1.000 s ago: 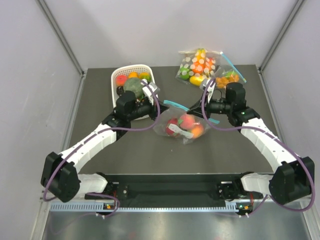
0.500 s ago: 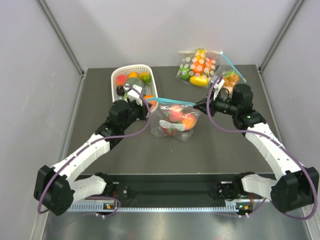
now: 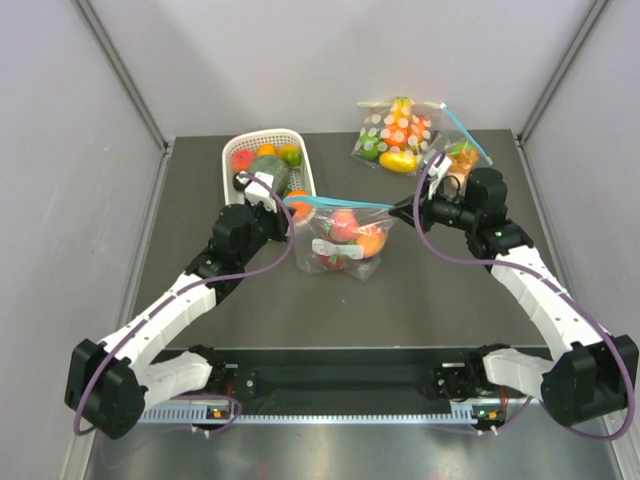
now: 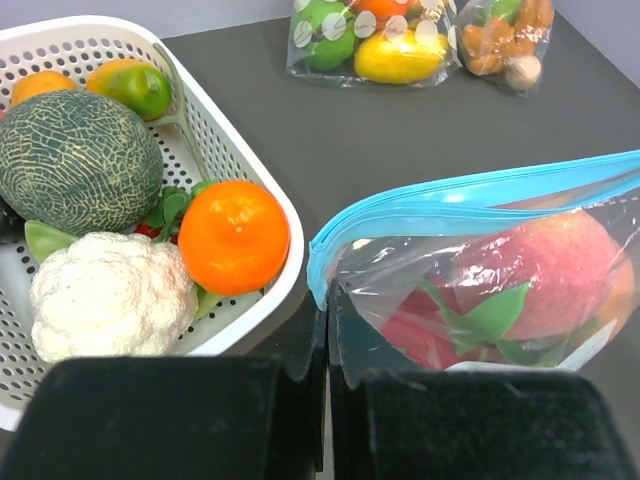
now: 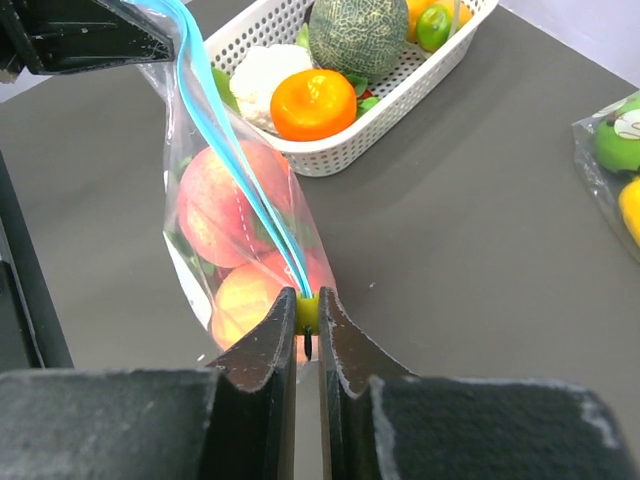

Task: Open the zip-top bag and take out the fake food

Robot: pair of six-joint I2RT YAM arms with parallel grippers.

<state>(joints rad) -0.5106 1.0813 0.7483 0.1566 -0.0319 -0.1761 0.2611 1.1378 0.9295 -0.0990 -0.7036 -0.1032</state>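
Slid the bag (image 3: 345,240) slightly leftward since half a second ago, strung above mid-desk (image 3: 420,300). Pinched left fingers (image 4: 327,325) fully shut on its corner just under the blue strip's left end. Clamped right fingers (image 5: 308,318) shut on the strip's other end, at the yellow-green slider. Counted three fruits (image 5: 225,205) inside, one basket (image 3: 262,134) just left, two far bags: dotted bag (image 3: 395,130), small bag (image 3: 458,157).
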